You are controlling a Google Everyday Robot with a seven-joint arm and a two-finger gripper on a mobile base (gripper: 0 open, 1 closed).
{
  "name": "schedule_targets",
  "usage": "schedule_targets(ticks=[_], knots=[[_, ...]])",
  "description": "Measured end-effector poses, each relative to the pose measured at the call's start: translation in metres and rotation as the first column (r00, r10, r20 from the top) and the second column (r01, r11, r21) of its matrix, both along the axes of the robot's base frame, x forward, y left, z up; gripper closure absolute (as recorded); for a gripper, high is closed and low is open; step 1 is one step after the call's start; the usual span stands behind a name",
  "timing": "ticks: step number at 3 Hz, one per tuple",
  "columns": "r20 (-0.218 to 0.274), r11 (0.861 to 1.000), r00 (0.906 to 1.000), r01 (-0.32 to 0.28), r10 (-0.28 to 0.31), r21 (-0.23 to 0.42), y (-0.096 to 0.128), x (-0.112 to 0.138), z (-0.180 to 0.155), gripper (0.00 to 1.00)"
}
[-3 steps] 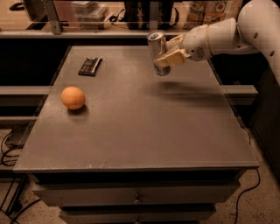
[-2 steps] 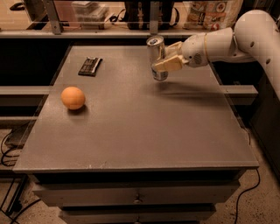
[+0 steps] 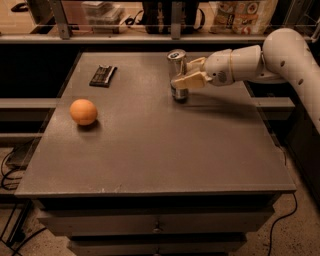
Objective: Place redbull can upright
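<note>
The redbull can (image 3: 176,64) is a slim silver-grey can with a shiny round top. It stands upright with its base on the grey table (image 3: 150,145), at the back centre-right. My gripper (image 3: 185,77) reaches in from the right on a white arm. Its tan fingers (image 3: 191,80) are opening around the can's middle and lower body.
An orange ball (image 3: 83,111) lies at the left of the table. A flat dark rectangular bar (image 3: 102,75) lies at the back left. A shelf with bags and boxes (image 3: 240,15) runs behind the table. Drawers sit below the front edge.
The gripper has carried the can down and slightly left. The can went from tilted above the surface to upright with its base on the table.
</note>
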State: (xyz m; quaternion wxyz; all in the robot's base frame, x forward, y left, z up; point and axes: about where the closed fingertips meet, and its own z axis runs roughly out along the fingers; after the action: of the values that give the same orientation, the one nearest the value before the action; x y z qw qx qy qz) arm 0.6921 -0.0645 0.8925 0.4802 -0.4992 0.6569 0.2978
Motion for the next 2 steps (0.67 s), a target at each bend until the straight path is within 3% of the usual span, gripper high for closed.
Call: schedule_targets(ticks=[2], knots=[[0.001, 0.998, 0.9998, 0.022, -0.022, 0.065, 0.0015, -0.0020, -0.0130, 0.35]])
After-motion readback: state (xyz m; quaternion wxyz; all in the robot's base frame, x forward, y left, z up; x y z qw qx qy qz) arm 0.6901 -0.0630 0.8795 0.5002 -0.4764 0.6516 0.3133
